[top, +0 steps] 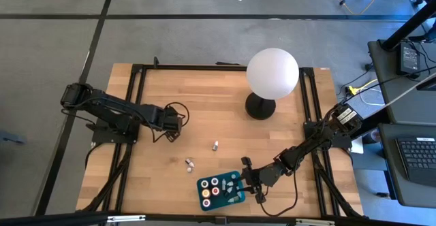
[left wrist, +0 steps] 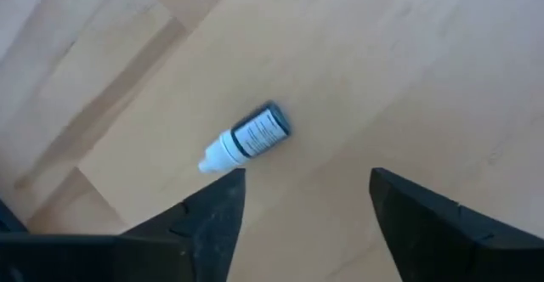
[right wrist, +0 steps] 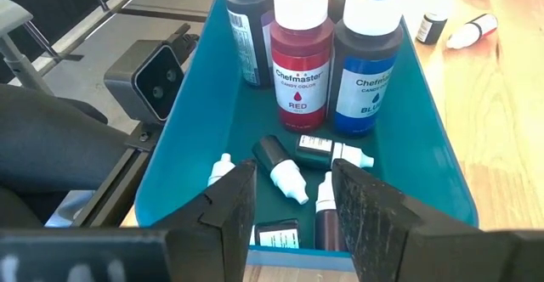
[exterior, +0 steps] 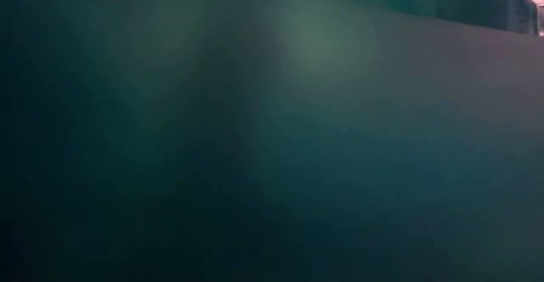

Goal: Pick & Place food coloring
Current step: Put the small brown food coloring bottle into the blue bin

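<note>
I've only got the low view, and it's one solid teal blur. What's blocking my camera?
Observer: Probably the teal tray; its wall stands right beside a small camera at the table's edge.
Operator: Where's the left gripper?
Observer: The left gripper is open above a small white-capped bottle lying on bare wood.
Operator: And the right?
Observer: The right gripper hangs open over the tray, where a red bottle and a blue bottle stand upright.
</note>
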Action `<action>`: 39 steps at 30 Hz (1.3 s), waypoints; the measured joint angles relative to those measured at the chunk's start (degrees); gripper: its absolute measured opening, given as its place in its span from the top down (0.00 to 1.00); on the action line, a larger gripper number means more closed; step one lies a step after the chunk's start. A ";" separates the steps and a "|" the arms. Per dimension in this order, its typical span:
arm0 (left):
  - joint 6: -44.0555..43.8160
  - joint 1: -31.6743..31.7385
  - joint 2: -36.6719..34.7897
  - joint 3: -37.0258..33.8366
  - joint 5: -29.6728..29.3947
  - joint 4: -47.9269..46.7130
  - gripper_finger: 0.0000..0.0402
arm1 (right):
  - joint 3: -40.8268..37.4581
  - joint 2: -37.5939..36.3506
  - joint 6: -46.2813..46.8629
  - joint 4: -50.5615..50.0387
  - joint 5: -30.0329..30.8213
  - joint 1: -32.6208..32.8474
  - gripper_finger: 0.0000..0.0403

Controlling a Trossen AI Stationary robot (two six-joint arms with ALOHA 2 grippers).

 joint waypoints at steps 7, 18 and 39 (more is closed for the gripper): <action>4.68 2.20 0.00 0.00 -4.69 0.28 0.36 | 0.00 0.00 -0.15 0.00 0.02 0.00 0.60; 15.42 7.83 2.84 -0.02 -0.17 1.40 0.37 | 0.00 0.00 -0.66 0.00 0.08 -0.22 0.60; 25.15 11.90 9.29 0.20 5.69 4.66 0.46 | 0.00 0.02 -1.27 -0.09 0.04 -0.22 0.60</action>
